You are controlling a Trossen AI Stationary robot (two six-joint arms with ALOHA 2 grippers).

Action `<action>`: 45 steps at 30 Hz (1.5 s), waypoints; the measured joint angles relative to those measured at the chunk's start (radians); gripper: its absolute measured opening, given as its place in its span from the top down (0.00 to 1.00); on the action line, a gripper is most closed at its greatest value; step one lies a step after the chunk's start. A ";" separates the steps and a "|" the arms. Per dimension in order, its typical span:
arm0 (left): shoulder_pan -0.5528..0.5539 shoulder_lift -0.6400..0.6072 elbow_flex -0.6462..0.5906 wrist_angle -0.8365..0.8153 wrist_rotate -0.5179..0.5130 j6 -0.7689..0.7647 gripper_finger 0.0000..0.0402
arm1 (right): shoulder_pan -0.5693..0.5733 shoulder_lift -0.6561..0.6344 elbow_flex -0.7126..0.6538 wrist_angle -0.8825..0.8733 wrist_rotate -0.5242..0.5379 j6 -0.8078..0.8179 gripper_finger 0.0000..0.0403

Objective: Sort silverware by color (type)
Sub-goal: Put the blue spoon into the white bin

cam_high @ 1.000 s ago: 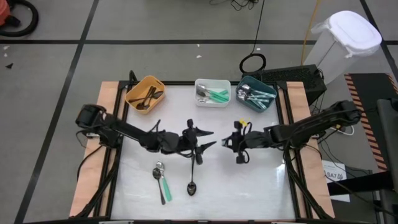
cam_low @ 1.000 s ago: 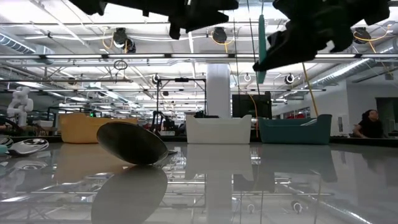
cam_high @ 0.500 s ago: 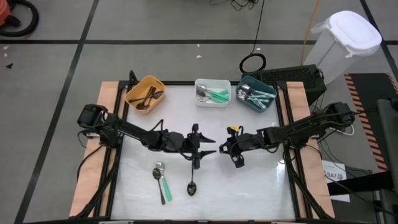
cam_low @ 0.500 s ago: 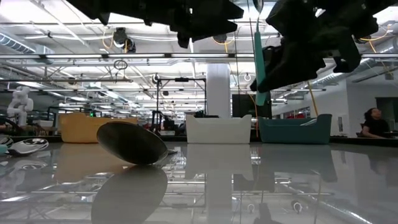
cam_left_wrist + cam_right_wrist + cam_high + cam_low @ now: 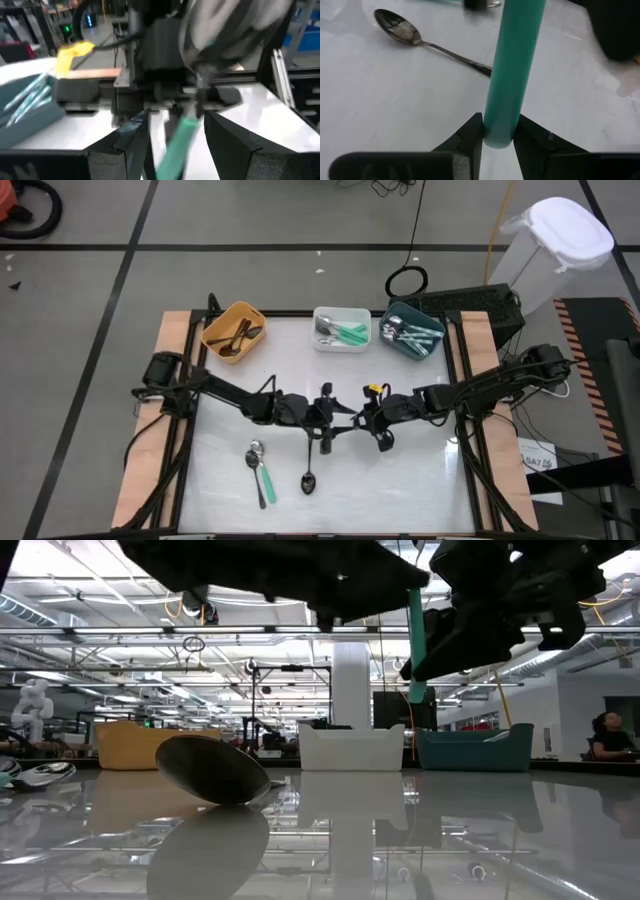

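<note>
Left gripper has moved toward the mint-handled spoon.

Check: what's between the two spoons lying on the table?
Bare tabletop, in the high view: green spoon and black spoon lie side by side with nothing between.

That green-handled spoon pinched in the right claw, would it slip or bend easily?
Probably stiff: the green handle runs straight from the right gripper. It looks smooth and narrow, so it might pivot or slide in the pinch. Likely light, since that small grip alone holds it.
</note>
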 joint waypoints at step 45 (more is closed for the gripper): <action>-0.071 0.006 0.038 0.256 -0.685 -0.047 0.91 | 0.035 -0.092 0.000 0.102 0.577 0.177 0.56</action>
